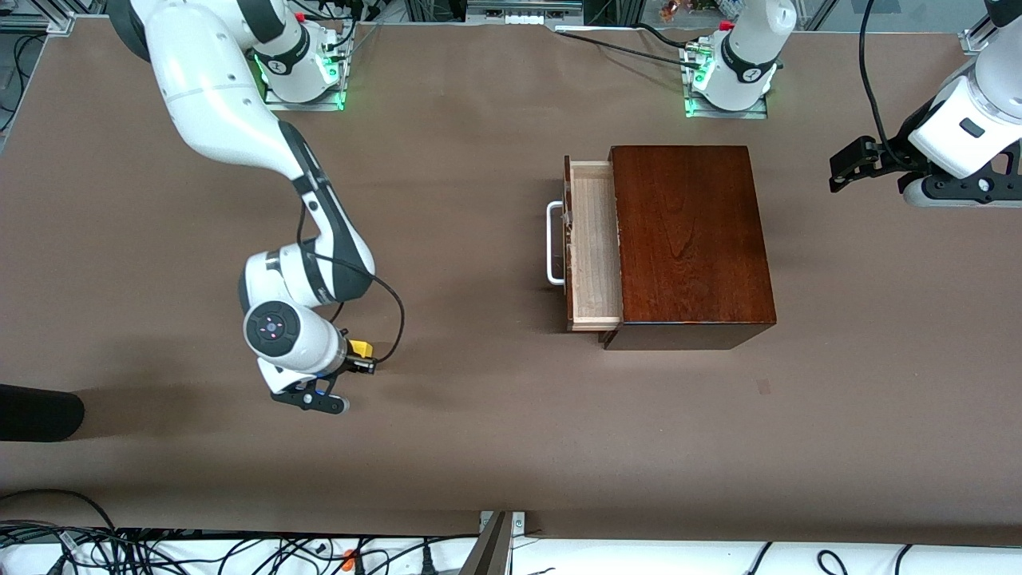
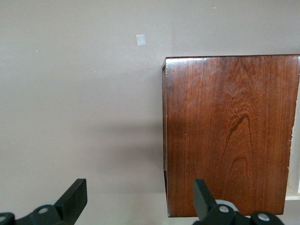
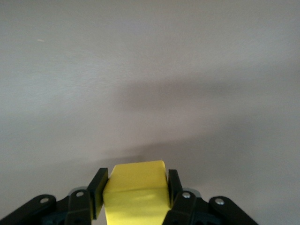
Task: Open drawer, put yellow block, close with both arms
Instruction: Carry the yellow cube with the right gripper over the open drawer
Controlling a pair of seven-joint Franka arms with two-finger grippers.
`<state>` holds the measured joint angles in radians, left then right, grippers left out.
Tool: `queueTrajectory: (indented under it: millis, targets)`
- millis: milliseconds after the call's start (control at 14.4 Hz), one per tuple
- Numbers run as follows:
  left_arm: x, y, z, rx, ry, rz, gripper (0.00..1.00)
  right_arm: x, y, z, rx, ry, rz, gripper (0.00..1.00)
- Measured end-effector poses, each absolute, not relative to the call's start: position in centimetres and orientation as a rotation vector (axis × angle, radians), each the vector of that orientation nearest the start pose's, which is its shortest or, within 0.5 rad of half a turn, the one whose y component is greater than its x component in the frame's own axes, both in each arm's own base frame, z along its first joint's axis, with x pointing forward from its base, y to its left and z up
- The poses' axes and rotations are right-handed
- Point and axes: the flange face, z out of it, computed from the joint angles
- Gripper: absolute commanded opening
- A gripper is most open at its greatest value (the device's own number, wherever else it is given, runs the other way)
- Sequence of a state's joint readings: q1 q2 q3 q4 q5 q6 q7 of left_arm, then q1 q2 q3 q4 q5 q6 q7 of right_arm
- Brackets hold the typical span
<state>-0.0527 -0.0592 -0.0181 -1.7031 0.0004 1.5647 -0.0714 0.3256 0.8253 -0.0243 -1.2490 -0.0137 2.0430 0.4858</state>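
Note:
The yellow block [image 1: 361,348] sits between the fingers of my right gripper [image 1: 363,357], low over the bare table toward the right arm's end. In the right wrist view both pads press the block [image 3: 136,185] inside the right gripper [image 3: 136,174]. The drawer [image 1: 595,247] is pulled partly out of the dark wooden box [image 1: 691,239], its white handle [image 1: 553,243] facing the right arm's end. The tray looks empty. My left gripper [image 1: 846,164] hangs open and empty in the air beside the box toward the left arm's end. In the left wrist view [image 2: 139,199] it sees the box top [image 2: 229,131].
A small tape patch [image 1: 764,387] lies on the table nearer the front camera than the box; it also shows in the left wrist view [image 2: 140,40]. A dark object [image 1: 36,411] lies at the table's edge at the right arm's end. Cables run along the front edge.

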Motion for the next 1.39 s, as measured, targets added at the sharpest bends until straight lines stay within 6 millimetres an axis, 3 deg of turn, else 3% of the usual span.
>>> queueTrajectory:
  millis: [139, 347, 555, 694, 833, 1111, 1388]
  targets:
    - [53.1, -3.8, 59.4, -3.132, -0.001, 0.124, 1.00, 70.8, 22.4, 32.6, -3.176, 0.186, 0.036, 0.00]
    - [53.1, -3.8, 59.4, -3.132, -0.001, 0.124, 1.00, 68.3, 22.1, 41.5, -3.171, 0.174, 0.091, 0.00]
    - [53.1, -3.8, 59.4, -3.132, -0.001, 0.123, 1.00, 64.8, 23.5, 48.0, -3.130, 0.334, 0.162, 0.00]
    - [53.1, -3.8, 59.4, -3.132, -0.001, 0.123, 1.00, 62.3, 26.1, 50.8, -3.061, 0.557, 0.214, 0.00]
    - [53.1, -3.8, 59.4, -3.132, -0.001, 0.123, 1.00, 59.6, 30.3, 51.7, -3.000, 0.814, 0.268, 0.00]
    - [53.1, -3.8, 59.4, -3.132, -0.001, 0.122, 1.00, 52.6, 41.8, 51.9, -2.863, 1.292, 0.260, 0.00]
    - [53.1, -3.7, 59.4, -3.132, -0.003, 0.122, 1.00, 47.8, 51.0, 49.9, -2.569, 1.715, 0.203, 0.00]
